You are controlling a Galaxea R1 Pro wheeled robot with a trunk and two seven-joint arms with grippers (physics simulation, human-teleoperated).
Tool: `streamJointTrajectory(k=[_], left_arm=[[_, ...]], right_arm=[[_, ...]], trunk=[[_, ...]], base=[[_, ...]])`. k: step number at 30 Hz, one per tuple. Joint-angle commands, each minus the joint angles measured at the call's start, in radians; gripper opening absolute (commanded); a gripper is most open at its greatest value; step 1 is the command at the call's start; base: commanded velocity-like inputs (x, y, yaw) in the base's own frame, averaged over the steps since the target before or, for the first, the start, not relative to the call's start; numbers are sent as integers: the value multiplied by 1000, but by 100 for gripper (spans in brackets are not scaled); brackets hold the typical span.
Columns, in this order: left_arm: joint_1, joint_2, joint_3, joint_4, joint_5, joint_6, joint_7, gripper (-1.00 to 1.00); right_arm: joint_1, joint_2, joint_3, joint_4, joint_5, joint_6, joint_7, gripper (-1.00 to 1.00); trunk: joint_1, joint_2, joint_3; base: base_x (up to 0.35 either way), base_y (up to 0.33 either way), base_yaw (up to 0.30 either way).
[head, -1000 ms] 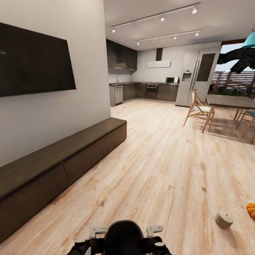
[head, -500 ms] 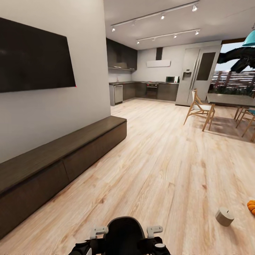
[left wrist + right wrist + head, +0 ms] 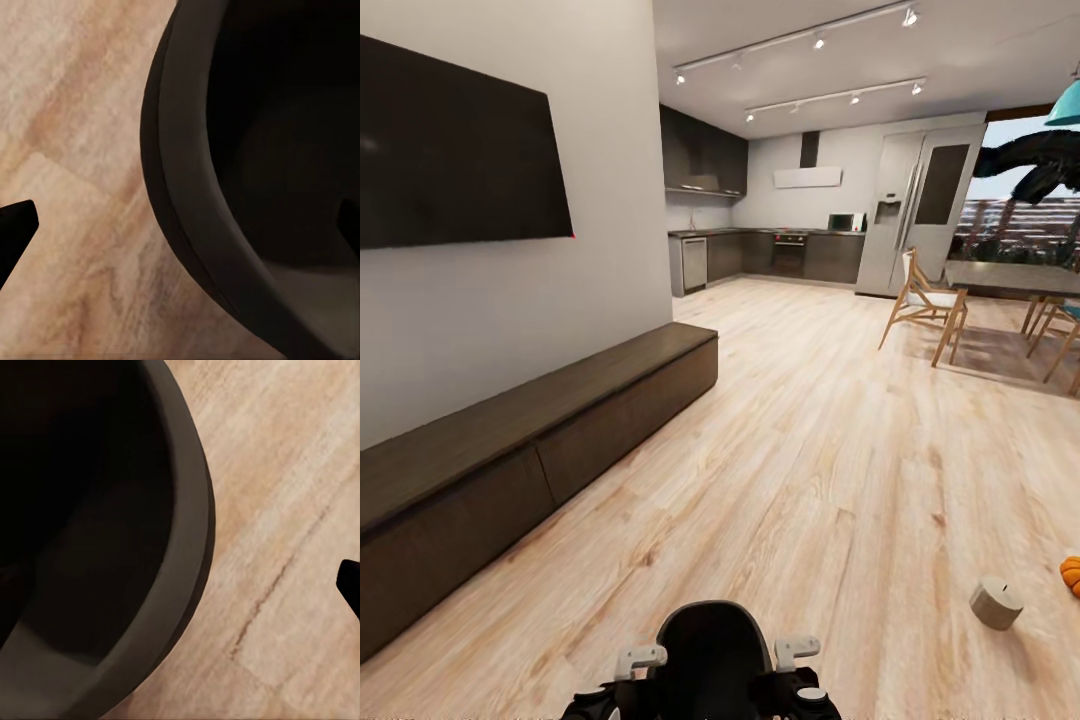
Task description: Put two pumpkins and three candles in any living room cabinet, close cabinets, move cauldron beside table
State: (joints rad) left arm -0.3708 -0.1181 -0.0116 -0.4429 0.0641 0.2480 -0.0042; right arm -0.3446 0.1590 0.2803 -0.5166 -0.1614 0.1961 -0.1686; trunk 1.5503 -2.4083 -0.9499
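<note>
**Parked in the living room, arms tucked, nothing grabbed yet**

You're parked mid-floor facing the kitchen. The cabinet [image 3: 540,440] runs along the wall at your left under the TV [image 3: 455,160], front panels flush as far as I can see, so it looks closed for now. That's your drop-off, and it sits low, so expect to bring the trunk down when you get to it.

Down at your right there's a candle [image 3: 996,603] standing upright on the floor [image 3: 810,450], and just past it a pumpkin [image 3: 1071,575] cut off by the frame edge. Near each other, not touching. Probably your closest pickups.

Both arms are folded in low in front of the trunk, I'd guess so they don't clip anything while you drive. Each wrist camera looks past the round dark base [image 3: 247,180] at bare planks. A dark fingertip corner [image 3: 15,225] pokes in at each side, wide apart, so both grippers are open.

Dining chairs [image 3: 922,310] are well off to the right.
</note>
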Motion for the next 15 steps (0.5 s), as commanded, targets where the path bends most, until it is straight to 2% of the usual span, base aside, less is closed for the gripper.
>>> streamJointTrajectory(k=[1,13,15], left_arm=[[0,0,-3,-1,7,6,0,100],[0,0,-5,1,6,5,0,100],[0,0,-5,1,6,5,0,100]], right_arm=[[-1,-1,8,-2,-10,5,-9,100],[-1,-1,8,-2,-10,4,-10,100],[-1,-1,8,-2,-10,4,-10,100]], trunk=[[4,-8,-4],[50,-92,-42],[51,-92,-50]], base=[[0,0,0],[0,0,0],[0,0,0]])
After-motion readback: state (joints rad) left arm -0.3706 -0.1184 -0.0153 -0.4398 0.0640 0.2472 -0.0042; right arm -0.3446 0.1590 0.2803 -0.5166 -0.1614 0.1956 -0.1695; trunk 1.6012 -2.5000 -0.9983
